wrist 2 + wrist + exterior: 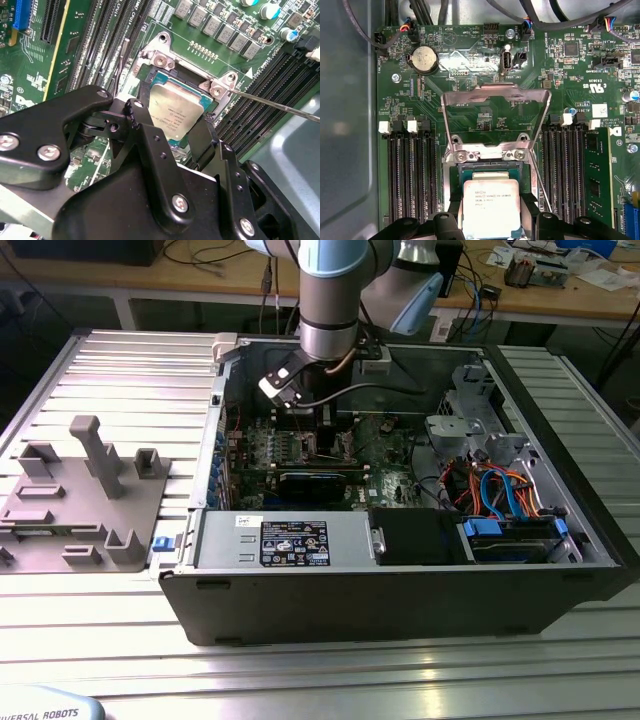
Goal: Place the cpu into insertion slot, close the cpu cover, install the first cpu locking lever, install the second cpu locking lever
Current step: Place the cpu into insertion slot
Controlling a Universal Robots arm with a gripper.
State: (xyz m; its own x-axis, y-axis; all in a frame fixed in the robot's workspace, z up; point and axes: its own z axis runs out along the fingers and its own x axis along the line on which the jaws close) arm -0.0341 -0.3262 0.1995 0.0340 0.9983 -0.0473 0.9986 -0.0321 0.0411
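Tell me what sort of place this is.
Probably a robotics lab or workshop: an open black desktop computer case sits on a ribbed aluminium table, with a cluttered wooden workbench behind.

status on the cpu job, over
gripper low over cpu. cpu in insertion slot, seating unclear. cpu cover standing open. nothing blocking.

you are looking at one cpu (491,207), one insertion slot (465,172), one cpu cover (495,93) and two thin locking levers (541,186). two silver screws (462,156) are sitting along the cover's hinged edge, and one round coin battery (424,59) is lying near an edge of the green board (560,85).
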